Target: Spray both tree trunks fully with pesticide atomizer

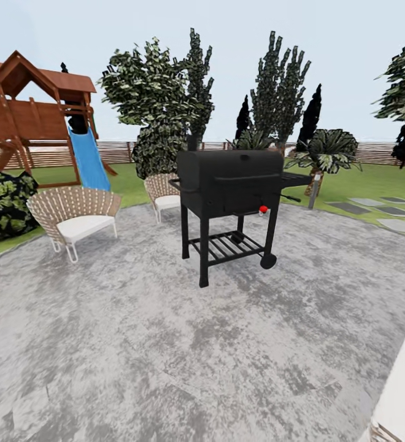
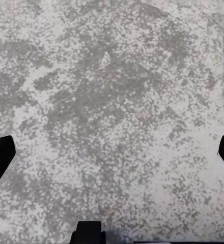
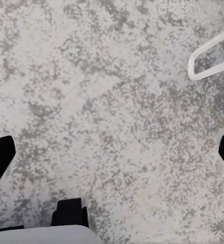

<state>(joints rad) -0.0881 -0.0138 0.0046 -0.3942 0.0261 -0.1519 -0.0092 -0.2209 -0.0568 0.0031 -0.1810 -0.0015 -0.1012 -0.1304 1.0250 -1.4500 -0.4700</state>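
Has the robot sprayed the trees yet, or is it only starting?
Only starting. Nothing looks done: both claws, left claw and right claw, are open and empty above the grey paving. Ahead stand a black grill and two wicker chairs. Finding the spray bottle, picking it up and spraying both trunks are all left.

Flat, even daylight is rendered throughout; hardly any cast shadows are seen beneath the grill [image 1: 230, 202]. Foliage is coarsely pixelated, and the paving [image 2: 112, 101] beyond the jaws is grainy.
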